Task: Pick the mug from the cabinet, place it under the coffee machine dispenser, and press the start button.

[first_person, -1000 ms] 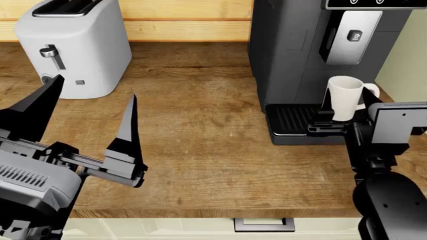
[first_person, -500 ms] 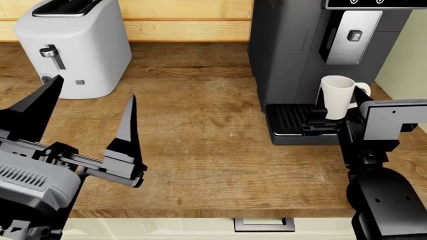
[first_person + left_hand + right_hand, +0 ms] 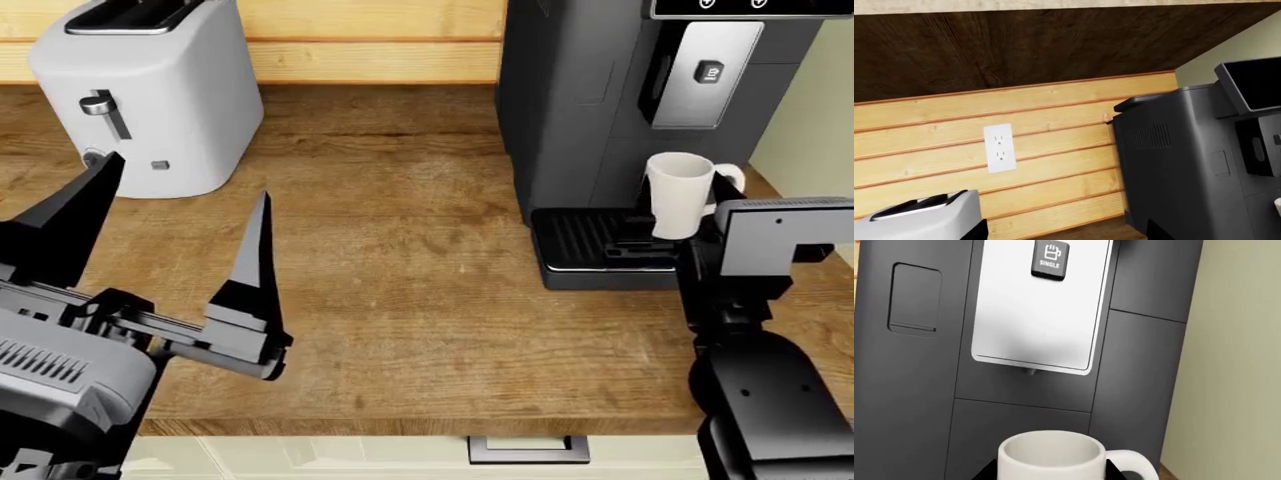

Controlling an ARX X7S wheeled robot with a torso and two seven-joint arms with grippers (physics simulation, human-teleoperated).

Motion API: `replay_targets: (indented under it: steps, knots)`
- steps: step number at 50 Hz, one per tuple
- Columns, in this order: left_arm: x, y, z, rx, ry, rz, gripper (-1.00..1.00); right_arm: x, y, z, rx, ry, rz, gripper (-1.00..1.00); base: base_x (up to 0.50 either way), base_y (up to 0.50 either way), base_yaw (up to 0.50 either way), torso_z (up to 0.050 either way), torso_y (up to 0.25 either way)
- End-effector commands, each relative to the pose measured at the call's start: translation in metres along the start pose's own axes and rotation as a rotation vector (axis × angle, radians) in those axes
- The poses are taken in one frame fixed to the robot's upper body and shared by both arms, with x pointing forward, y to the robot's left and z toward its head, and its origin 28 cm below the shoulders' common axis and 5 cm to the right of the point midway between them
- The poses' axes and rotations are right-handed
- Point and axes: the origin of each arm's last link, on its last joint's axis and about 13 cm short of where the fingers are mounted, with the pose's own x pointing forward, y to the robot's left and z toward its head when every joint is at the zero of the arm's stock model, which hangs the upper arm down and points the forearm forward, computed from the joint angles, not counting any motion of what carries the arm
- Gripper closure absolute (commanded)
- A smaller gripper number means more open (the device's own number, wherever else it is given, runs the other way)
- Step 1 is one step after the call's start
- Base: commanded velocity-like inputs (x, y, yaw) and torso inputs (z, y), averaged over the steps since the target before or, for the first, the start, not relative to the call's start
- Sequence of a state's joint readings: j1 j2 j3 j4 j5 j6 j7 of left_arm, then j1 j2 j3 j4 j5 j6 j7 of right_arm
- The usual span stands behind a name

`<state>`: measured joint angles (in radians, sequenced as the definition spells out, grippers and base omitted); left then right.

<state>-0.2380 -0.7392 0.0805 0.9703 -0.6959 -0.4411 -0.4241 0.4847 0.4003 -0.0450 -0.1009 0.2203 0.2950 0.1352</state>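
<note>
The white mug is upright in my right gripper, over the ribbed black tray of the dark grey coffee machine. It sits below the silver dispenser block with its small dark button. In the right wrist view the mug fills the space between the dark fingers, under the dispenser and the "SINGLE" button. I cannot tell whether the mug touches the tray. My left gripper is open and empty over the counter's left side.
A boxy white toaster stands at the back left, also in the left wrist view. A wall outlet is on the wood-plank backsplash. A pale wall closes the counter's right end. A drawer handle sits below the front edge.
My right gripper has carried the mug a little to the left and toward the machine, closer under the dispenser. The left arm has barely moved.
</note>
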Motion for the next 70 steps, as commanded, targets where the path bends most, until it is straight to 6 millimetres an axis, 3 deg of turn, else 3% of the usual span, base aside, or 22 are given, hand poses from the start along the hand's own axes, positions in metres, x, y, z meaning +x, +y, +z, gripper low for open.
replay_targets:
  steps: [1,9,10,25,33,39,47,53,54,63,70]
  knots:
    - [0.000,0.000,0.000,-0.001,-0.001,0.000,-1.00,0.009,0.001,-0.003,-0.008,0.016,0.019,1.00,0.01,0.00,0.01,0.000,0.000]
    - [-0.001,0.000,0.000,0.000,-0.003,0.001,-1.00,0.004,0.003,-0.007,0.002,0.041,0.031,1.00,0.01,0.00,0.01,0.000,-0.004]
    - [-0.002,0.000,0.001,0.000,-0.003,0.002,-1.00,0.003,0.003,-0.007,0.009,0.050,0.038,-1.00,0.00,0.00,0.01,0.000,0.000]
    - [-0.002,0.000,0.001,-0.003,-0.008,0.005,-1.00,-0.027,0.009,0.002,0.056,0.115,0.118,-1.00,0.00,0.00,0.00,0.000,-0.001]
    - [-0.002,0.001,0.001,-0.004,-0.009,0.008,-1.00,-0.048,0.009,0.019,0.083,0.135,0.159,-1.00,0.00,0.00,0.00,0.000,-0.001]
    - [-0.003,0.001,0.002,-0.004,-0.011,0.011,-1.00,-0.061,0.003,0.032,0.066,0.153,0.106,-1.00,0.00,0.00,0.00,0.000,0.000]
    - [-0.004,0.001,0.003,-0.003,-0.012,0.014,-1.00,-0.061,-0.003,0.038,0.042,0.152,0.009,-1.00,0.00,0.00,0.00,0.000,0.000]
    - [-0.004,0.002,0.002,-0.007,-0.011,0.017,-1.00,-0.072,-0.006,0.060,0.014,0.025,0.001,-1.00,0.00,0.00,0.00,0.000,0.000]
    - [-0.004,0.002,0.002,-0.008,-0.011,0.018,-1.00,-0.073,-0.006,0.064,0.012,0.006,0.005,1.00,0.00,0.00,0.00,0.000,0.000]
    - [-0.005,0.001,0.002,-0.010,-0.009,0.019,-1.00,-0.071,-0.009,0.092,-0.004,-0.081,0.048,1.00,0.00,0.00,0.00,0.000,0.000]
    - [-0.004,0.001,0.001,-0.013,-0.009,0.018,-1.00,-0.057,-0.011,0.101,0.019,-0.095,0.086,1.00,0.00,0.00,0.00,0.000,0.000]
